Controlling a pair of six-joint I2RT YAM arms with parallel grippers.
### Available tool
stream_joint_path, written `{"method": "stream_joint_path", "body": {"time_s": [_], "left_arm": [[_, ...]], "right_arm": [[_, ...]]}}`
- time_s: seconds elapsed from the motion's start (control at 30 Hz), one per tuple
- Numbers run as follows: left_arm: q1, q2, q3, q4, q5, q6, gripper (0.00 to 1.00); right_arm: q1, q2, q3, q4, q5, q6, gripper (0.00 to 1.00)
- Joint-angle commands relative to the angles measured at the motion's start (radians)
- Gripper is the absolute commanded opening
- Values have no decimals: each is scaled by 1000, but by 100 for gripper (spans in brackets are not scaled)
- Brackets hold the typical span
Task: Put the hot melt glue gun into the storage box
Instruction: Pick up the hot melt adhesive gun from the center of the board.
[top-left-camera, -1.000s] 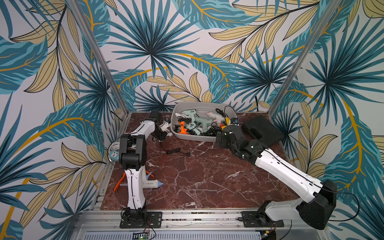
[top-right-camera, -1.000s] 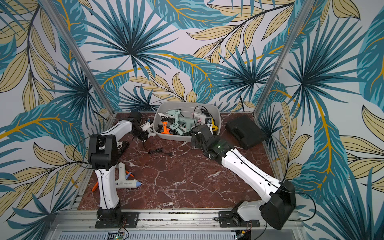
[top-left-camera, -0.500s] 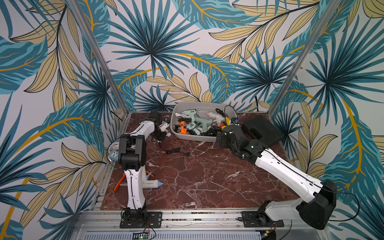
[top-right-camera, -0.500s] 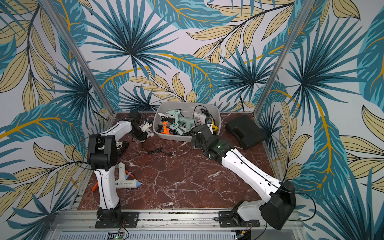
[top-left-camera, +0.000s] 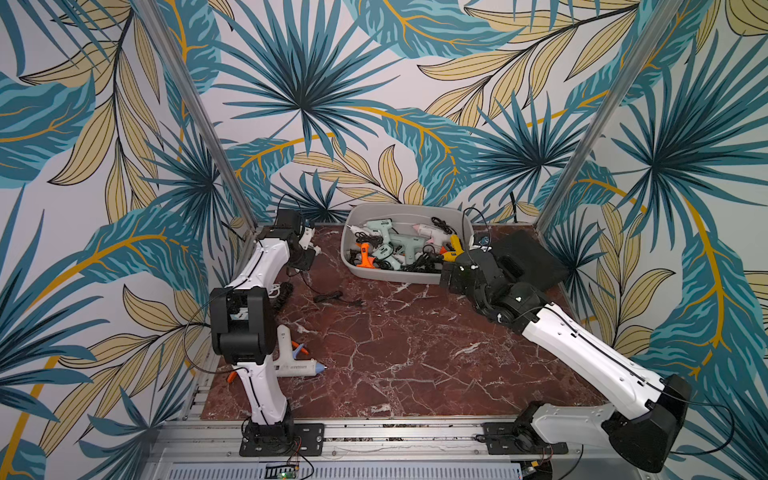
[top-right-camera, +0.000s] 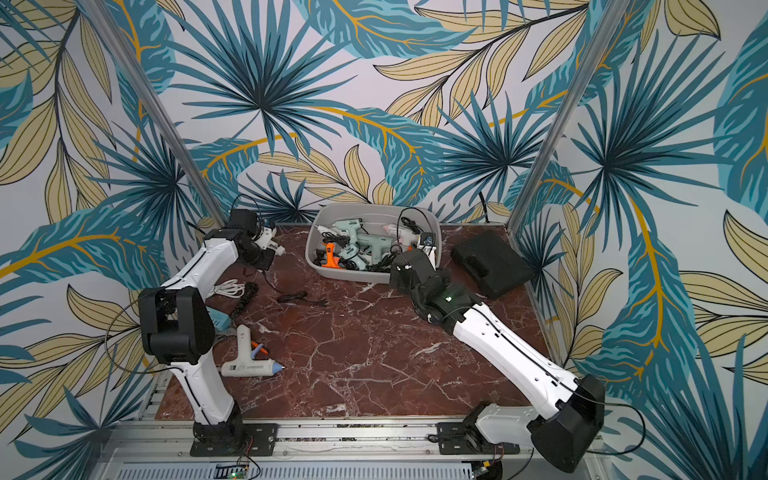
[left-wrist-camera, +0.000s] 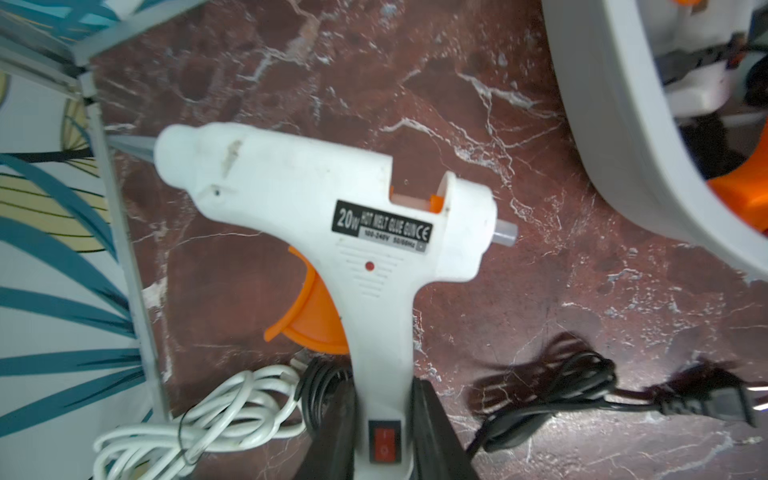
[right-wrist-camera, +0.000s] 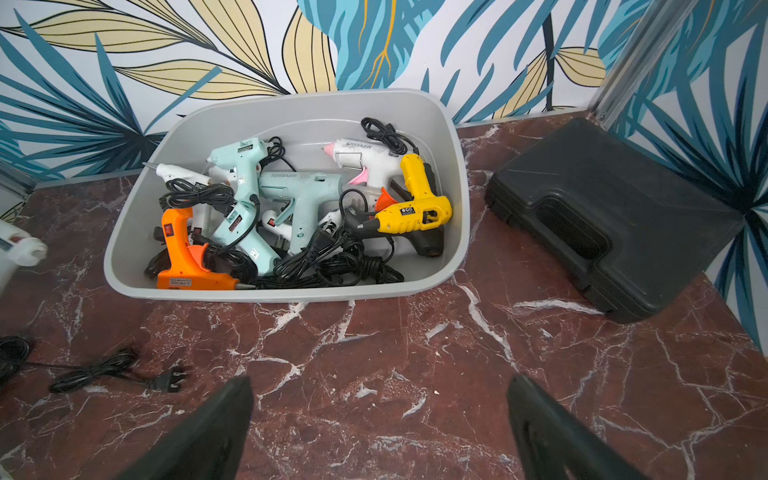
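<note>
My left gripper (left-wrist-camera: 384, 399) is shut on the handle of a white hot melt glue gun (left-wrist-camera: 332, 216) with an orange trigger and a red switch. In both top views this gun (top-left-camera: 308, 240) (top-right-camera: 272, 244) is at the table's back left corner, left of the storage box. The storage box (top-left-camera: 386, 276) (top-right-camera: 345, 276) (right-wrist-camera: 249, 293) is a light grey tub at the back middle, holding several glue guns and black cords. My right gripper (right-wrist-camera: 380, 386) is open and empty over bare table in front of the box. It sits near the box's front right corner (top-left-camera: 451, 276).
Another white glue gun (top-left-camera: 295, 361) (top-right-camera: 249, 361) lies at the front left near the left arm's base. A black case (top-left-camera: 528, 257) (right-wrist-camera: 602, 216) lies right of the box. A black cord with plug (top-left-camera: 336, 298) (right-wrist-camera: 112, 374) and a white cord (left-wrist-camera: 187, 415) lie at the left.
The left gripper and its white glue gun have moved up and a little sideways near the back left corner. The right arm has stayed in place with its jaws wide.
</note>
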Motion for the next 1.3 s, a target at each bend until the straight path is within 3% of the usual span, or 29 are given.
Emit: {"method": "stream_joint_path", "body": {"time_s": [0.0,0.3,0.57,1.27], "left_arm": [[13,-58,55,-5,-29,-75,0],[13,-209,91,38,-78,-190,0],[13,-311,116,89,-69,-222,0],[-29,-476,163,164,116,-360,0]], "right_arm": [[5,-18,-30,-16,38,-5,100],[3,-53,-56,-2,92,15,99],[1,-120,-105,43,130,21,99],[0,-215,-175,103,219,21,100]]}}
